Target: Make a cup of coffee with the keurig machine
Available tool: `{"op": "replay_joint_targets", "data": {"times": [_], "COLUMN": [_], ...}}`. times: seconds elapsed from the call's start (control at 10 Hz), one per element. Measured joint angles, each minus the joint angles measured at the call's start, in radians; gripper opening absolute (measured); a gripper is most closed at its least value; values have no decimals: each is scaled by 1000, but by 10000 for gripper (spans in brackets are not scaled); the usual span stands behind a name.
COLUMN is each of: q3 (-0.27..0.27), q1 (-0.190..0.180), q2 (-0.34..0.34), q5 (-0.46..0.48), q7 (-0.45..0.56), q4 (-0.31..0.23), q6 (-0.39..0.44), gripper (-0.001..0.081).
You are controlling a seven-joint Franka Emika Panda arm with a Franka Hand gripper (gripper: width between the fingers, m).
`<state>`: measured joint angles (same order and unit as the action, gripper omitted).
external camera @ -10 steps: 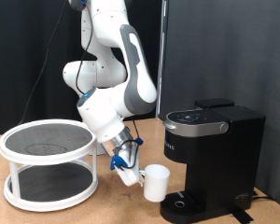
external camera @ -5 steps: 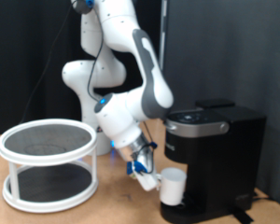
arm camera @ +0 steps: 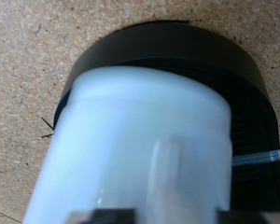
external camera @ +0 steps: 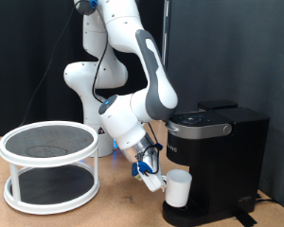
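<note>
As the gripper (external camera: 157,178) is seen, its jaws are closed on the cup (external camera: 177,188), which is held just over the drip tray (arm camera: 224,70) of the keurig machine (external camera: 216,151). Cup contents cannot be determined. The lid appears down; brewing is judged not begun.

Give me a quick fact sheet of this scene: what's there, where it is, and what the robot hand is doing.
gripper: low beside the machine, closed on the cup's handle
cup: white, held upright at the machine's base, over the drip tray
drip tray: black and round, seen just beyond the cup in the wrist view
keurig machine: black, at the exterior view's right, lid down
round two-tier rack: white, at the exterior view's left, nothing visible on it
table: tan, speckled surface
</note>
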<state>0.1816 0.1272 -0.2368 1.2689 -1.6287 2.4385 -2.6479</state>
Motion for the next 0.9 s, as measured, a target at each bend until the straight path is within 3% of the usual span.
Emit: {"op": "replay_joint_targets", "data": {"times": [0.1, 0.3, 0.4, 0.5, 0.6, 0.7, 0.9], "q3": [0, 0, 0, 0, 0, 0, 0], "q1": [0, 0, 0, 0, 0, 0, 1], "q2": [0, 0, -1, -1, -1, -1, -1], "q5": [1, 1, 1, 1, 1, 1, 0], "q7": [0, -1, -2, -3, -4, -5, -1], "q4": [0, 0, 0, 0, 0, 0, 0], "q6": [-4, -8, -8, -8, -8, -7, 19], "gripper": [87, 408, 408, 543, 543, 688, 721]}}
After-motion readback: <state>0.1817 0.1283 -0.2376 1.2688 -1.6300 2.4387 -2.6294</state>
